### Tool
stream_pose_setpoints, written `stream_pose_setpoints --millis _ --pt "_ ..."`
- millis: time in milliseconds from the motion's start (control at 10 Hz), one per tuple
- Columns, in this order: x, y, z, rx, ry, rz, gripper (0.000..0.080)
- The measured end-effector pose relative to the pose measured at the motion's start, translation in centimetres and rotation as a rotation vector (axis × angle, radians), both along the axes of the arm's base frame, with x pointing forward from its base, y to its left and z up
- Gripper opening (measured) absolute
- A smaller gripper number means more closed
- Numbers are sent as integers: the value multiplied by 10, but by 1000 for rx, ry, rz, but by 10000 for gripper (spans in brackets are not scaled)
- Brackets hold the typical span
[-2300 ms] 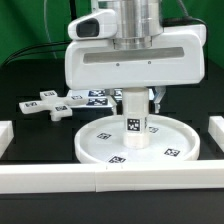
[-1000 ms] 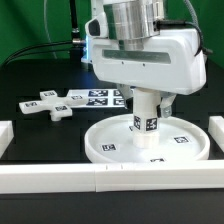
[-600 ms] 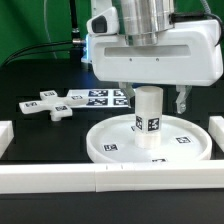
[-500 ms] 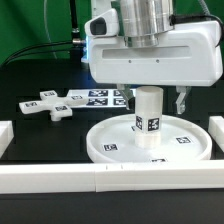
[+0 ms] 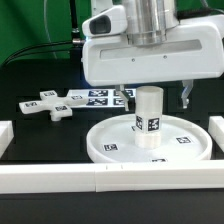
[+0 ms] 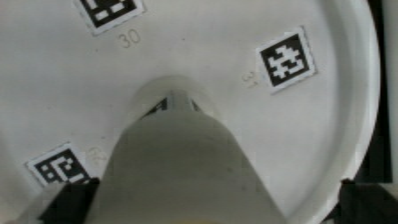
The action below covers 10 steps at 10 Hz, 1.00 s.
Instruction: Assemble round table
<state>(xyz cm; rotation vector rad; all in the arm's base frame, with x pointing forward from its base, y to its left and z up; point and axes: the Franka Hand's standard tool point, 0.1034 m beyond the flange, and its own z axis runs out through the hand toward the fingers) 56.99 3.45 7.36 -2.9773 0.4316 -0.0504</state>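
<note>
The hand (image 5: 152,98) has its fingers wide apart, gripping nothing; between them, untouched, the leg (image 5: 149,122) stands upright on the disc (image 5: 103,141) beneath

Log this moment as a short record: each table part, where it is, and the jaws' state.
Round disc: flat on the table, rim up.
Leg: upright at the disc's centre.
Cross-shaped foot piece: lying on the table, toward the exterior view's left, apart from the disc.
Gripper: over the leg, jaws open either side of its top, not gripping.
</note>
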Motion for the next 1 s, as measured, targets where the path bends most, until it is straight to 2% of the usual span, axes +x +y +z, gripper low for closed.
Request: stream_pose_setpoints --millis 100,500,600,700,900,1000 --pt "-7 -1 3 -1 -5 -5 648" --pt "-8 -1 2 -4 -4 13 648" --pt "-13 -2 5 -12 -20 82 648" --pt "-23 -14 10 -18 -32 168 648" --pt "-37 -56 19 -11 -40 172 648" --pt "-36 -54 17 -11 -37 155 648"
